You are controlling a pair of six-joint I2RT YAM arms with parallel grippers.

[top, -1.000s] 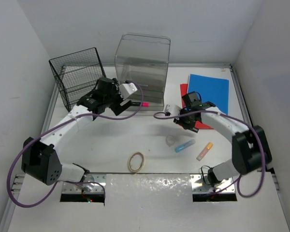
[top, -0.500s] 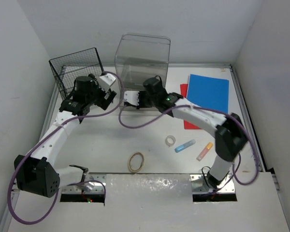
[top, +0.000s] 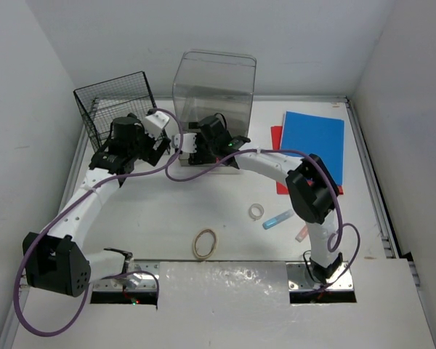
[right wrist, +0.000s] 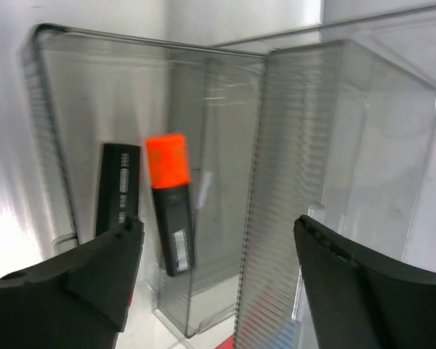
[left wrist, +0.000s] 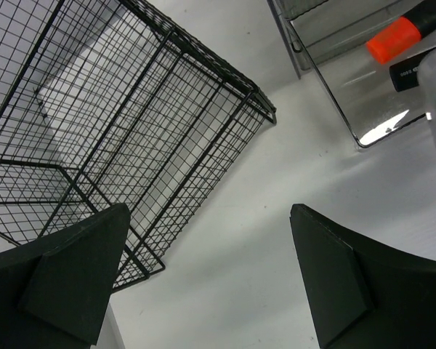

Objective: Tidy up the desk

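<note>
The white desk [top: 167, 211] holds a clear plastic drawer box [top: 214, 94] and a black wire rack [top: 116, 116] at the back. My right gripper [top: 192, 142] is at the box's front, open [right wrist: 218, 276], with nothing between its fingers. Just beyond its fingertips, a black marker with an orange cap [right wrist: 171, 203] lies in the clear drawer beside a flat black item [right wrist: 116, 193]. My left gripper [top: 147, 145] hangs open [left wrist: 211, 283] over bare desk [left wrist: 232, 240] next to the rack [left wrist: 116, 123]. The orange cap [left wrist: 394, 40] shows at that view's top right.
A blue folder [top: 316, 138] lies on a red sheet [top: 280, 182] at the back right. In front are a small tape ring [top: 256, 211], a blue stick [top: 278, 219], an orange tube [top: 302, 233] partly behind the right arm, and a tan band [top: 204, 243].
My right arm swung left from beside the red sheet to the drawer box, and its jaws opened. My left gripper drew back from the box front to the wire rack.
</note>
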